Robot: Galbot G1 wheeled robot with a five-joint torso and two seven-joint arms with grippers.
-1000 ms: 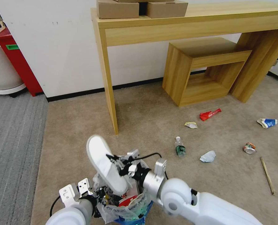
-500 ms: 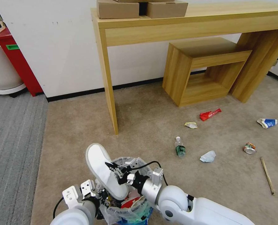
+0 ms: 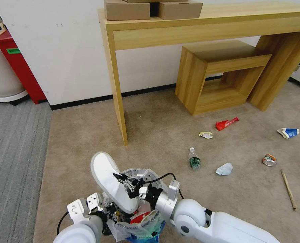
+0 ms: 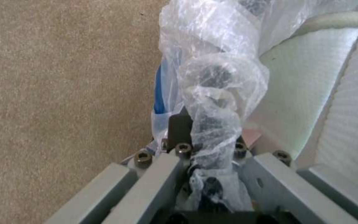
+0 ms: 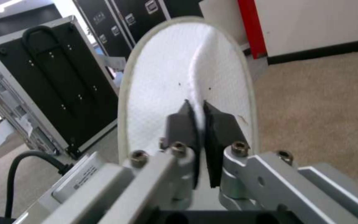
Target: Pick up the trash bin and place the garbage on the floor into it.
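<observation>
Slipper going into the bin!

Head view: right gripper (image 3: 128,184) has lowered the white slipper (image 3: 110,179) into the trash bin (image 3: 141,227). Left wrist: left gripper (image 4: 204,155) clamps the bag-lined rim. Right wrist: jaws pinch the slipper's strap. Litter remains on the floor (image 3: 156,135).

The beige carpet floor (image 3: 150,125) carries a tall wooden console table (image 3: 203,20) against the wall, with a low wooden cube table (image 3: 220,74) tucked beneath it. Out from the cube table lie a red wrapper (image 3: 226,123), a small crumpled wrapper (image 3: 206,135), a clear bottle (image 3: 194,158) and white paper (image 3: 224,168). Farther right (toward the console's broad leg) rest a blue-white carton (image 3: 288,132), a crushed can (image 3: 269,159) and a wooden stick (image 3: 288,189).
</observation>
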